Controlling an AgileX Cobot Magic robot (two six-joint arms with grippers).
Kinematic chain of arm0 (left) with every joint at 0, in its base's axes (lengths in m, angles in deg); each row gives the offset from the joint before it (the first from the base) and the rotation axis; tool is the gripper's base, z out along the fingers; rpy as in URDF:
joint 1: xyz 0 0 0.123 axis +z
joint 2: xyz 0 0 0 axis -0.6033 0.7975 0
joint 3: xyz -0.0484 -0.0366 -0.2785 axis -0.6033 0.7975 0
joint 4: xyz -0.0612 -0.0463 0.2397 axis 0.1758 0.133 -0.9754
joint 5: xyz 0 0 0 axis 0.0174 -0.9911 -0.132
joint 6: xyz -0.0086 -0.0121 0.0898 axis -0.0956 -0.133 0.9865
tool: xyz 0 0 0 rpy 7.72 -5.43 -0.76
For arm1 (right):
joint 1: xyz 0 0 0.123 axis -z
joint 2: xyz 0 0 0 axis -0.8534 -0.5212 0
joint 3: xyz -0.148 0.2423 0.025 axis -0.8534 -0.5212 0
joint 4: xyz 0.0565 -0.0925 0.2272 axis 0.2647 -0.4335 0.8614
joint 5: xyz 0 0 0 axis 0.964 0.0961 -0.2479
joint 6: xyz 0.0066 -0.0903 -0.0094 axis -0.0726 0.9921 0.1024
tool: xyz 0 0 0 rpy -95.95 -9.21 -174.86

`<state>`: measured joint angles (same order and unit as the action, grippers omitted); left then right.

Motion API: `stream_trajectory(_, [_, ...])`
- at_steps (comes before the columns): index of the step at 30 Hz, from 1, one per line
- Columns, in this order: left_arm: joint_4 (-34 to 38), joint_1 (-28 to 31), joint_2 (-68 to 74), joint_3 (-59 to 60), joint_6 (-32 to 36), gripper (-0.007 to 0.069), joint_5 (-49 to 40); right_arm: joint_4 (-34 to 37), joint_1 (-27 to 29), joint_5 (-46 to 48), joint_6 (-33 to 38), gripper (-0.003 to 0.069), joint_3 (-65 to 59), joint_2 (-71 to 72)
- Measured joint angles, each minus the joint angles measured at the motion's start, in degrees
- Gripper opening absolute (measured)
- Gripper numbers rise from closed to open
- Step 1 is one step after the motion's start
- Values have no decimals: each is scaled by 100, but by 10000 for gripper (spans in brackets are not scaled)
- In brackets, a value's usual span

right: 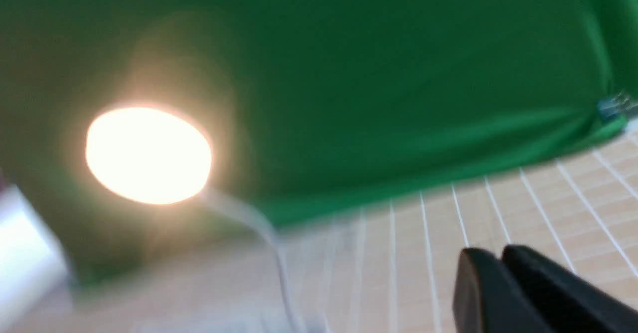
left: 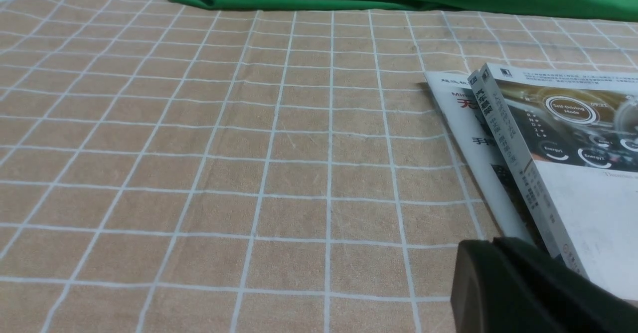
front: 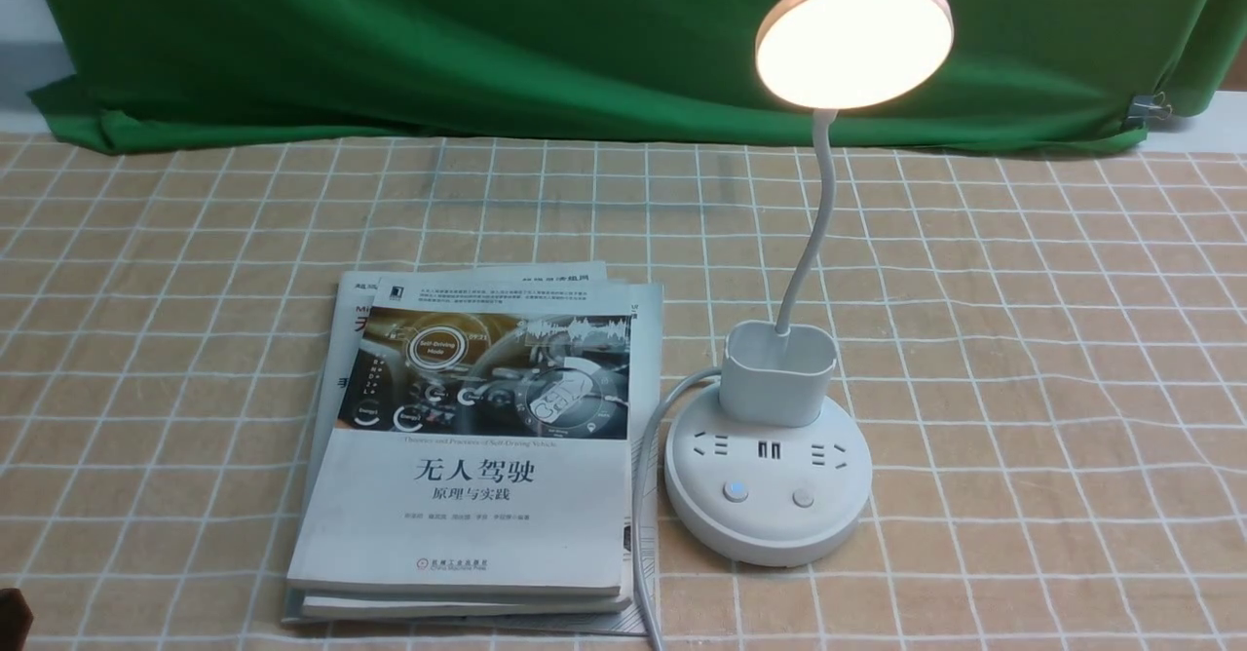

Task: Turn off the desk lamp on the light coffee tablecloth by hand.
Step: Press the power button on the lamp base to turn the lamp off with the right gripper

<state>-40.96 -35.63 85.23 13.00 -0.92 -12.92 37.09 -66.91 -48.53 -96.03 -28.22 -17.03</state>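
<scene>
Our right gripper (right: 500, 263), closed and empty, faces the glowing desk lamp (front: 779, 378). We should press its lit button (front: 736, 491) squarely, gently.

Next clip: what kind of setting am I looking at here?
Probably a staged tabletop in a lab or studio, not a home desk: a plain green backdrop cloth with a binder clip at its edge, a light coffee tablecloth spread flat, and a lit desk lamp beside stacked books.
</scene>
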Motion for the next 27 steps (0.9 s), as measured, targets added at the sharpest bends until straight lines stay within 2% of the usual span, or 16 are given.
stream_trajectory(3, [0, 0, 0, 0, 0, 4, 0, -6, -237, 1675, 628, 38, 1183, -1290])
stream_trajectory(4, [0, 0, 0, 0, 0, 4, 0, -6, -237, 1774, 652, 38, 1248, -1290])
stream_trajectory(5, [0, 0, 0, 0, 0, 4, 0, -6, -305, 2490, 858, 38, 1692, -2098])
stream_trajectory(8, [0, 0, 0, 0, 0, 4, 0, -6, -329, 3185, 1169, 38, 2191, -3310])
stream_trajectory(12, [0, 0, 0, 0, 0, 4, 0, -12, -508, 3261, 1320, 38, 2484, -4491])
stream_trajectory(20, [0, 0, 0, 0, 0, 4, 0, -255, -2187, 3037, 1398, 38, 3210, -6843])
stream_trajectory(22, [0, 0, 0, 0, 0, 4, 0, -272, -2394, 3017, 1403, 38, 3497, -7386])
stream_trajectory(27, [0, 0, 0, 0, 0, 4, 0, -292, -2482, 2959, 1409, 38, 4157, -8325])
